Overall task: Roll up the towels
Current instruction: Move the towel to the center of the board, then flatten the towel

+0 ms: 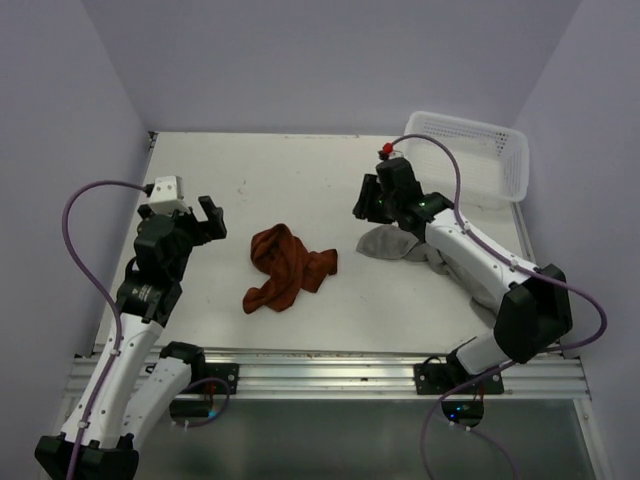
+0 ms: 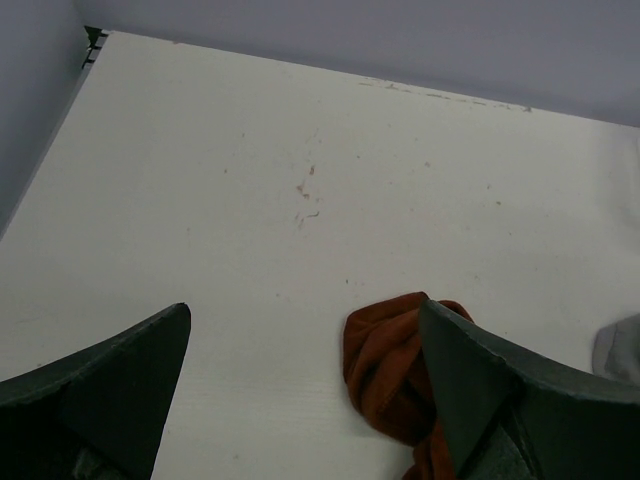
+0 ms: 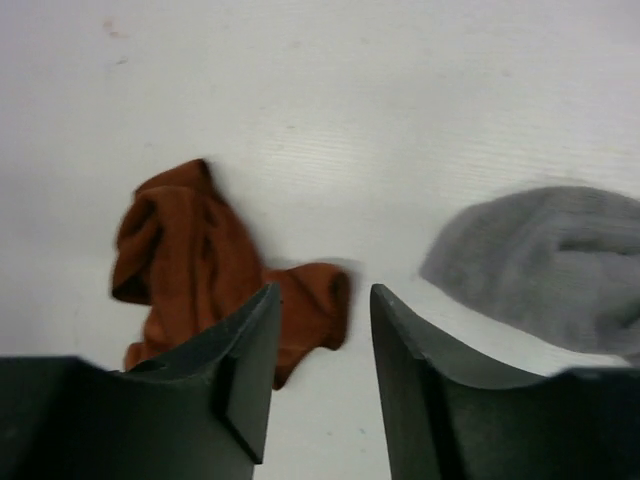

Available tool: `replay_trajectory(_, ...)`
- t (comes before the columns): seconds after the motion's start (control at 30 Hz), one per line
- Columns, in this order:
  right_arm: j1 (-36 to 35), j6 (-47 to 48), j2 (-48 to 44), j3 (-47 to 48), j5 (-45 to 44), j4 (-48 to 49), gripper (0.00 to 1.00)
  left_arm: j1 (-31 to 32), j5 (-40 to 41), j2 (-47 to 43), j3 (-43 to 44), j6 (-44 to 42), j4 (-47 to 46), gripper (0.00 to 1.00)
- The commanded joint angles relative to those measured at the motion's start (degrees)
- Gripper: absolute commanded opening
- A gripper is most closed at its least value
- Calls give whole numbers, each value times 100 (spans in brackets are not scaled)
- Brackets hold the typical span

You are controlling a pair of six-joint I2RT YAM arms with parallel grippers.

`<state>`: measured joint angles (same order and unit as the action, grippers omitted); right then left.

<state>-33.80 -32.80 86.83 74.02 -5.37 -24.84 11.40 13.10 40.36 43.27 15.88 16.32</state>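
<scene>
White table (image 1: 300, 170) between pale walls, viewed from above. Shows rust-brown towel (image 1: 285, 268) crumpled at centre, and grey towel (image 1: 385, 242) bunched to its right, near white basket (image 1: 470, 135). Places left gripper (image 1: 210, 222) well left of the brown cloth and right gripper (image 1: 368, 200) close over the grey one.

Left wrist: jaws wide apart, empty. Catches the brown towel's edge low right.

Right wrist: jaws partly apart, clamped on nothing. Has brown towel ahead-left, grey ahead-right.

Judged at opening step: neither towel flattened nor rolled. Calls next for pinching a corner and spreading one towel flat.
</scene>
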Motion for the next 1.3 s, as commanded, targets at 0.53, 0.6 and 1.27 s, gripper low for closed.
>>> replay_trajectory(0.53,1639,-113,1135,-1214,-561,314,38,20,-906,385,77,-6,-182,100)
replay_trajectory(0.6,1911,-8,1117,-1398,-693,305,38,20,-932,385,68,-6,-190,100)
replay_trajectory(1.27,1564,819,-676,-1725,-589,103,49,20,-1082,455,68,3,-225,100)
